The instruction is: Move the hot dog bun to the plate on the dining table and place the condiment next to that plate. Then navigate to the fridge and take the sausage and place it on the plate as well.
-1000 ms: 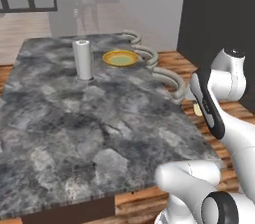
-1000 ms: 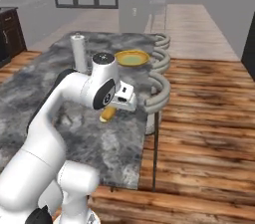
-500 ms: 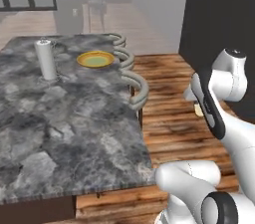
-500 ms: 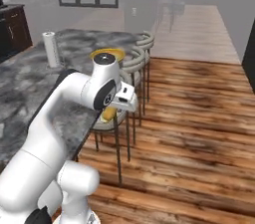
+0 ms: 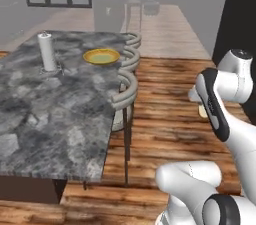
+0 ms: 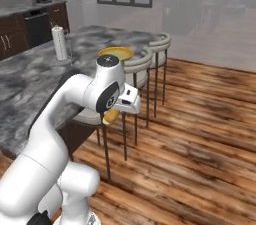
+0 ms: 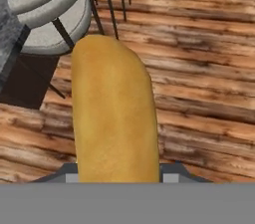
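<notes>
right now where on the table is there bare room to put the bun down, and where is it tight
The marble table is bare across its whole near half, and between the paper towel roll and the yellow plate. The plate itself holds nothing. It is tight along the right edge, where stools crowd in. The gripper holds the hot dog bun over the floor.

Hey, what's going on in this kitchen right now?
The robot arm's gripper holds a hot dog bun out over the wooden floor, beside the bar stools. The yellow plate sits on the marble dining table near a paper towel roll, with no bun on it yet.
</notes>
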Controlling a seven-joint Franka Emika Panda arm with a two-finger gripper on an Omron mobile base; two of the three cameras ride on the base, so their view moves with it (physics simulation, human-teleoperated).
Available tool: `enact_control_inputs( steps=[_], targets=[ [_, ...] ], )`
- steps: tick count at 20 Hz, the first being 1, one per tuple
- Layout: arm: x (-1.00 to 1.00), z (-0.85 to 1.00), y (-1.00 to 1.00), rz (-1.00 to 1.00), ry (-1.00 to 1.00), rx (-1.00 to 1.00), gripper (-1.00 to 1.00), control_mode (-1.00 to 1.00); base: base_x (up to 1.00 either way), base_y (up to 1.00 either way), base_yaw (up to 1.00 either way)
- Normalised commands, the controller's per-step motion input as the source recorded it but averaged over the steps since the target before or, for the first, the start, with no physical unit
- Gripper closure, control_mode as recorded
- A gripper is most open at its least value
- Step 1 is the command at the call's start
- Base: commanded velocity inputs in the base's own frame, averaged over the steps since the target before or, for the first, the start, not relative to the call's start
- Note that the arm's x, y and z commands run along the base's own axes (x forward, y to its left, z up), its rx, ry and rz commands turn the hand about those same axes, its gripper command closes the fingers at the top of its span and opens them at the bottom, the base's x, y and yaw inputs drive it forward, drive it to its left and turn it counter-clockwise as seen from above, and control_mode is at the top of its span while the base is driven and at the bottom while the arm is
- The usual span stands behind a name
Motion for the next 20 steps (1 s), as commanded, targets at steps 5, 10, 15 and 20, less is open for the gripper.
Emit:
enact_control_inputs(
  steps=[5, 10, 15, 20],
  targets=[
    [0.0, 0.0, 0.0, 0.0, 0.0, 0.0, 1.0, 1.0, 0.32, -0.75, 0.48],
    [0.0, 0.0, 0.0, 0.0, 0.0, 0.0, 1.0, 1.0, 0.35, -0.78, 0.46],
    [0.0, 0.0, 0.0, 0.0, 0.0, 0.0, 1.0, 1.0, 0.38, -0.8, 0.46],
    [0.0, 0.0, 0.0, 0.0, 0.0, 0.0, 1.0, 1.0, 0.36, -0.82, 0.45]
  ],
)
